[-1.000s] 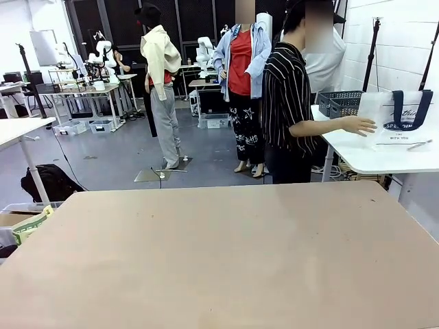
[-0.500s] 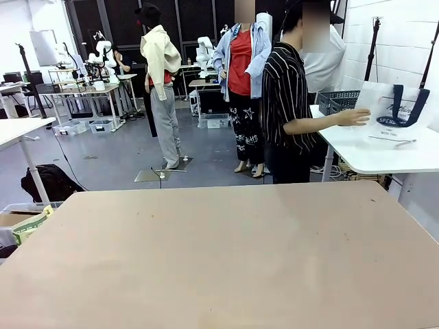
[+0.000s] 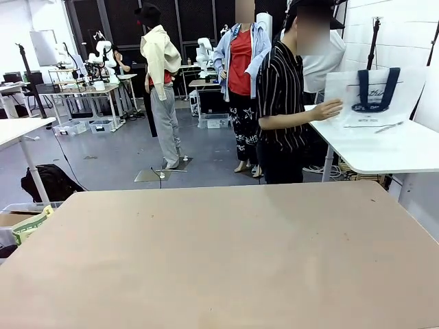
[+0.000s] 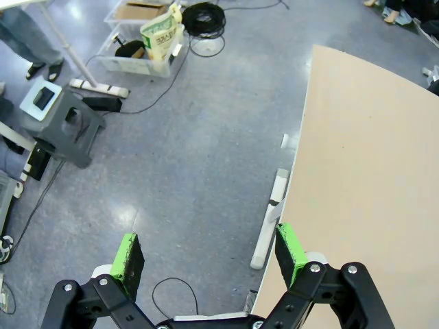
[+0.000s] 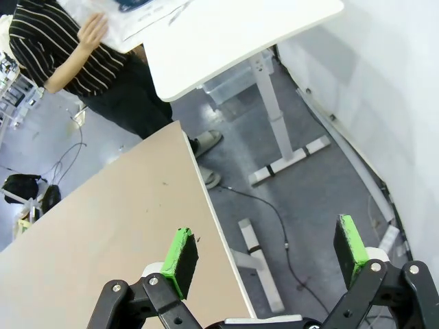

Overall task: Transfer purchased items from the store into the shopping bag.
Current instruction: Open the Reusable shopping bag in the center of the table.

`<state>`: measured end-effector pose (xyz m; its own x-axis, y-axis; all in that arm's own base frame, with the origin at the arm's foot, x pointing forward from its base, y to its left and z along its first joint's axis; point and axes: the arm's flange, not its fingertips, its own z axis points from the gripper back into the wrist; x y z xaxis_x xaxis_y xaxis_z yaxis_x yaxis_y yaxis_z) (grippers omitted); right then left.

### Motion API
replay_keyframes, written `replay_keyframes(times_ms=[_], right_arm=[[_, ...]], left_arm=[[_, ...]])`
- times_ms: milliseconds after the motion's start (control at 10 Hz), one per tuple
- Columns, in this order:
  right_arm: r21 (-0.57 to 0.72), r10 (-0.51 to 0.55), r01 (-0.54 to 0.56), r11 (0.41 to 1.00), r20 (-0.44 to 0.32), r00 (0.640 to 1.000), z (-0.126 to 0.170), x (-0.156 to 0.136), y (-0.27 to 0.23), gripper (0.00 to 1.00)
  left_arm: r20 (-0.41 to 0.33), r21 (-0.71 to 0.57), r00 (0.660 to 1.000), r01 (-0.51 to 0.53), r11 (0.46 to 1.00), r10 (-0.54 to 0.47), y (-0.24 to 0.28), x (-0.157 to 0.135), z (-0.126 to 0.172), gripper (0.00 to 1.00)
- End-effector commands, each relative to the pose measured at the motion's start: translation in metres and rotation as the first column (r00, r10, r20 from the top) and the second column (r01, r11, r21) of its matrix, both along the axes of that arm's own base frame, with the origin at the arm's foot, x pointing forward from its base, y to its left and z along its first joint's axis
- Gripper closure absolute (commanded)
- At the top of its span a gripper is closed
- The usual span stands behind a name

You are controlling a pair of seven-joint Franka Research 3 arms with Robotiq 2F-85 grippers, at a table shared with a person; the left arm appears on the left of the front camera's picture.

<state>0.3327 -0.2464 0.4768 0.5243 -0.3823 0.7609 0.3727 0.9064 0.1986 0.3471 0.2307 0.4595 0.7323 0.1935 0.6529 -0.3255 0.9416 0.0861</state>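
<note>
while a person's hand (image 3: 328,110) held the shopping bag (image 3: 374,96) over the far right counter (image 3: 398,147), the left pincer (image 4: 206,247) and right pincer (image 5: 266,247) gaped wide, holding nothing, packing not yet begun.

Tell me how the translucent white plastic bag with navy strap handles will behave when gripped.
Probably light: the person's hand holds the translucent white plastic bag up by one edge at the white side table. Likely floppy, since it looks thin, flat and empty. The smooth plastic may slip.

The person's hand (image 3: 327,110) now sits further toward 9 o'clock, and the shopping bag (image 3: 374,96) it holds is shifted toward 10 o'clock, raised upright above the white side table (image 3: 384,151).
</note>
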Motion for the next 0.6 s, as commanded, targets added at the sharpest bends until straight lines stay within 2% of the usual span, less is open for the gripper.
replay_keyframes(times_ms=[0,500], right_arm=[[0.005,-0.002,0.002,1.0,-0.009,1.0,-0.0003,-0.0003,0.0011,0.0],[0.005,-0.002,0.002,1.0,-0.009,1.0,-0.0003,-0.0003,0.0011,0.0]], left_arm=[[-0.012,0.006,1.0,-0.003,1.0,0.004,-0.0001,-0.0021,-0.0002,0.0],[-0.012,0.006,1.0,-0.003,1.0,0.004,-0.0001,-0.0021,-0.0002,0.0]])
